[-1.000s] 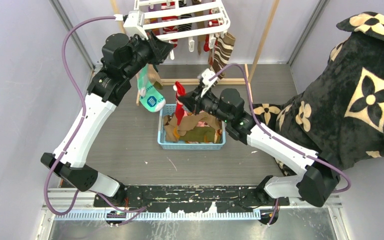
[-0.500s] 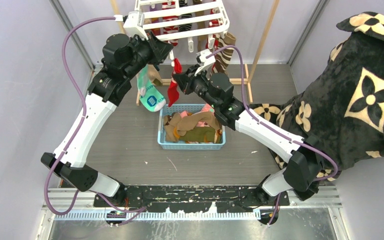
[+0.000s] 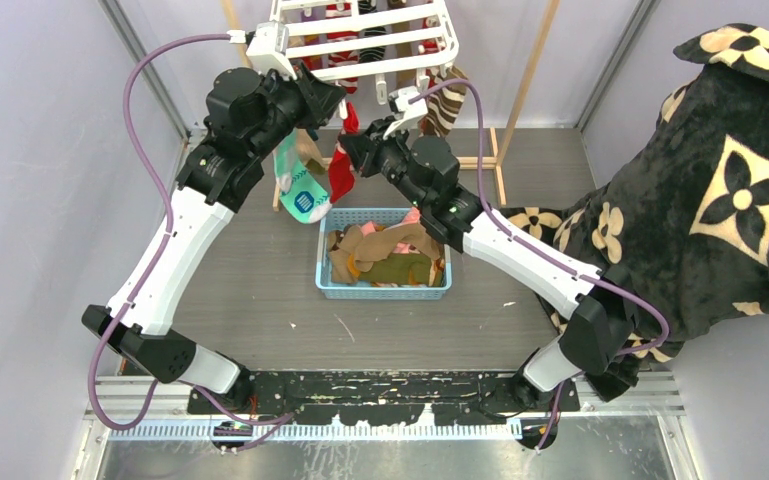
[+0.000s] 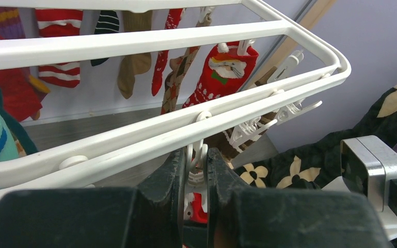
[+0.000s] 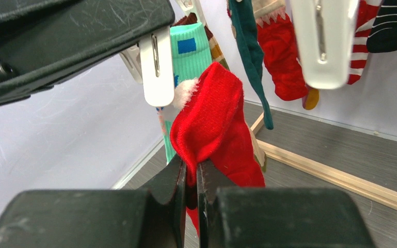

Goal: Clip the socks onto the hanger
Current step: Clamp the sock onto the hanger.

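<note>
The white hanger (image 3: 360,35) hangs at the back with several socks (image 4: 224,72) clipped under it. My left gripper (image 3: 335,102) (image 4: 196,160) reaches up beneath its front bar and is shut on a dangling white clip (image 4: 196,173), squeezing it. My right gripper (image 3: 348,148) (image 5: 191,168) is shut on the folded cuff of a red sock (image 3: 340,178) (image 5: 217,119), held just below and beside that clip (image 5: 156,67). The sock's white trim almost touches the clip's tip. A teal sock (image 3: 300,190) hangs behind it.
A blue basket (image 3: 385,293) holding several brown and pink socks (image 3: 385,255) sits on the floor under the right arm. A pale wooden frame (image 3: 527,70) stands behind the hanger. A black floral blanket (image 3: 720,190) fills the right side.
My right gripper has carried the red sock up and to the left from above the basket to just under the hanger, beside the left gripper. The left arm has held still.
</note>
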`<action>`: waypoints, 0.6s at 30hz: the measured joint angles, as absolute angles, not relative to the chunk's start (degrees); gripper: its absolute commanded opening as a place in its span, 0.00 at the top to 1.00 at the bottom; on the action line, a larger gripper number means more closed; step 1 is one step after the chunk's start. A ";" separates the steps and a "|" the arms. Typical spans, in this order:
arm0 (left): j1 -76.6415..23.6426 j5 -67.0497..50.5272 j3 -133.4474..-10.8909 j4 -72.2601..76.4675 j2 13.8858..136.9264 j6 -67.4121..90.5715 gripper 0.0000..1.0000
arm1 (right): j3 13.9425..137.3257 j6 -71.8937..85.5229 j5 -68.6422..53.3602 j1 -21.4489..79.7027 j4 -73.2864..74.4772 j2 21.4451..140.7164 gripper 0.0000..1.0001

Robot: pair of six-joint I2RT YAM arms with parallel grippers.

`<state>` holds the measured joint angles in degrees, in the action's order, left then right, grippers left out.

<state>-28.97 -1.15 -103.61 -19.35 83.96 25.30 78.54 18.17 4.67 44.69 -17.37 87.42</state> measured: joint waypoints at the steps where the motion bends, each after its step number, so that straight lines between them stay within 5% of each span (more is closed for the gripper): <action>1: -28.99 -1.08 -103.61 -19.35 83.96 25.32 1.00 | 78.76 18.22 4.71 44.80 -17.32 87.66 0.99; 18: -29.08 -0.80 -103.63 -19.31 83.96 25.34 1.00 | 79.92 20.53 4.93 45.91 -16.19 89.14 0.99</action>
<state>-29.08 -0.80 -103.63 -19.31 83.96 25.34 79.92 20.53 4.93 45.91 -16.19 89.14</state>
